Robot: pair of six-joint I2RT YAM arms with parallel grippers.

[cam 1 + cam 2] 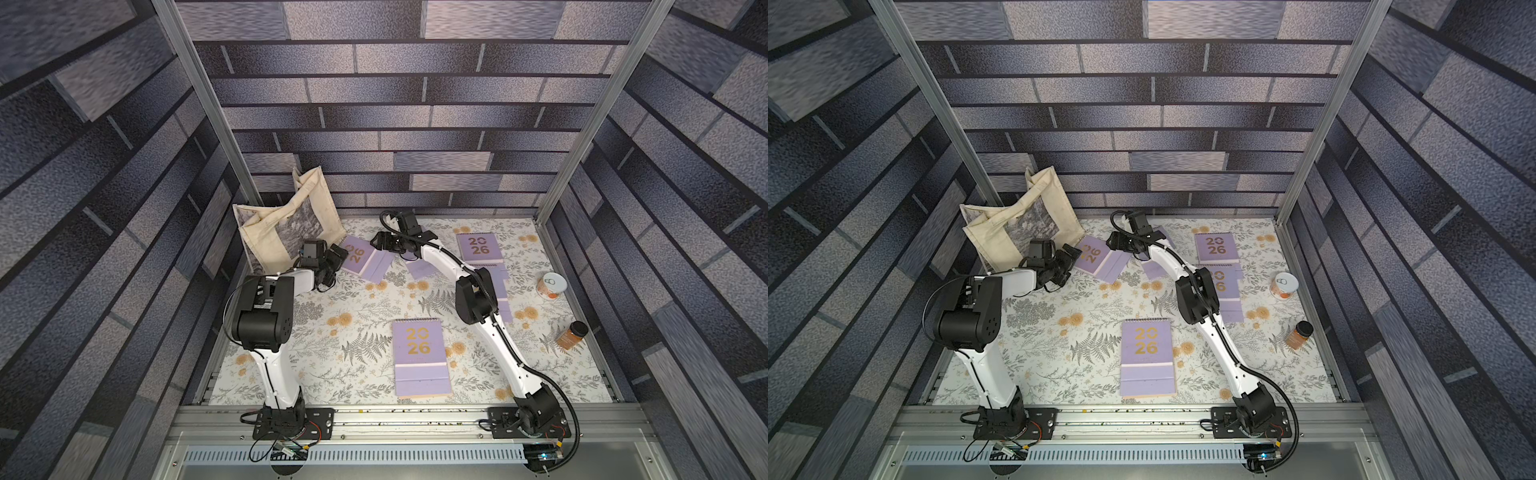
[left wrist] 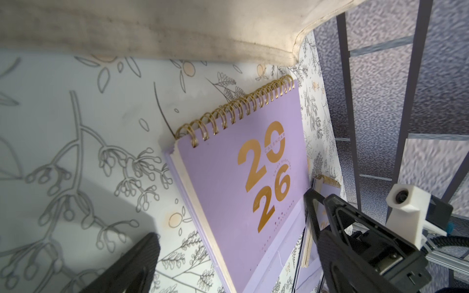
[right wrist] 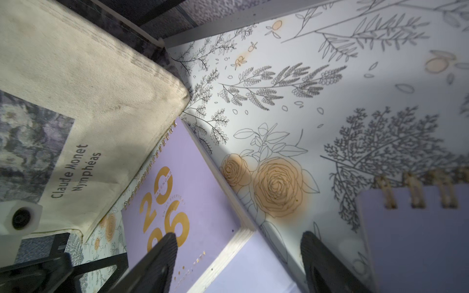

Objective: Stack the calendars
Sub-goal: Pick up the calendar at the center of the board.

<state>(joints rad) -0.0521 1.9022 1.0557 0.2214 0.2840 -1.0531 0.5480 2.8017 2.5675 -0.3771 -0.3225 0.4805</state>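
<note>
Lying btwn L hand [image 1: 340, 261], R hand [image 1: 377, 243]: lilac calendar [image 1: 358, 255].

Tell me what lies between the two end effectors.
A purple calendar, lying by the tote bag; both top views show it.

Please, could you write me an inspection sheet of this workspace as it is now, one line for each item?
Surface: floral table cover, lying flat.
Job's things: five lilac calendars, scattered: front calendar, far-right calendar, right-side calendar, far-left calendar, fifth calendar mostly hidden.
Clutter: tote bag, tin can, amber jar.
Hands: left hand open at the far-left calendar; right hand open over that calendar's edge, not gripping.
Cables: black hose loops off the right base; loose wires at the left base.
Surroundings: brick-print walls, aluminium posts.
</note>
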